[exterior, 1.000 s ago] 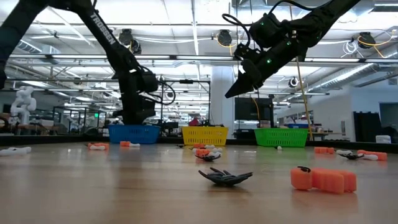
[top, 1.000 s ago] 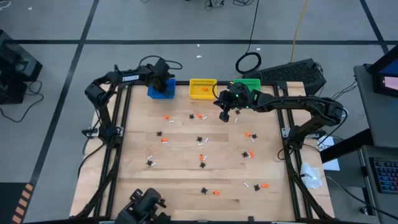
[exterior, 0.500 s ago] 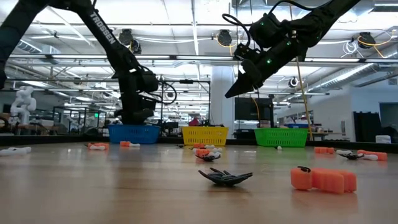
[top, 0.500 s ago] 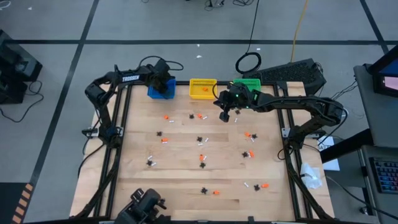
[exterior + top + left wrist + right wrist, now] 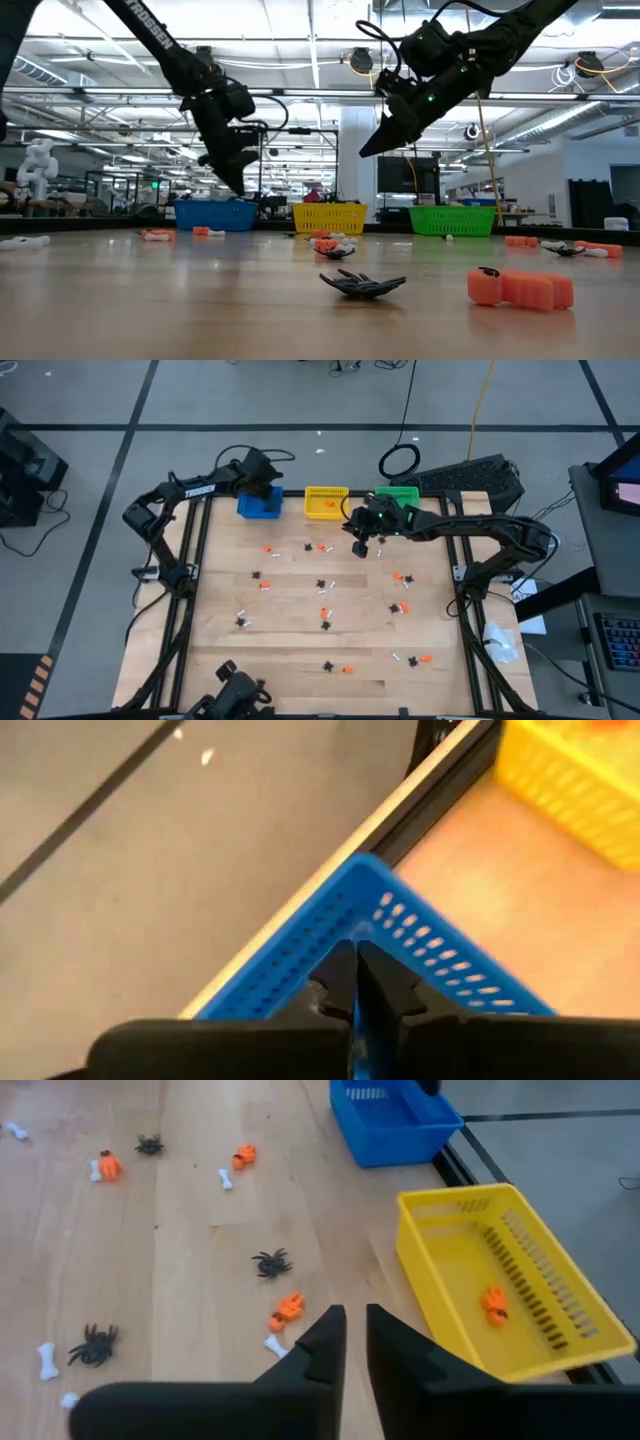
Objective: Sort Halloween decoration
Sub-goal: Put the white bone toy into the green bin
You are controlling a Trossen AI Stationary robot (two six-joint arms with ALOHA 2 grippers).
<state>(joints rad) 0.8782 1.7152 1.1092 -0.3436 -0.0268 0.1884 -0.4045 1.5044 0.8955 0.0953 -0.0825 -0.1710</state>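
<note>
Left end effector (image 5: 262, 488) hangs closed above the blue bin (image 5: 259, 507) – right end effector (image 5: 360, 546), fingers slightly parted and empty, hovers near the yellow bin (image 5: 326, 503)

Halloween decoration scattered on the table.
Tiny black spiders (image 5: 271, 1262), orange pumpkins (image 5: 287, 1309) and white bones (image 5: 225, 1178) are lying loose; one orange piece (image 5: 494, 1304) is sitting in the yellow bin (image 5: 560, 1342).

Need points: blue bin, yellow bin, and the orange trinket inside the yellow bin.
blue bin (image 5: 395, 1125): right wrist view, on its near side wall.
yellow bin (image 5: 445, 1315): right wrist view, on its bare floor near the closer end.
orange trinket (image 5: 493, 1304): right wrist view, on the middle of the piece lying inside the yellow bin.
</note>
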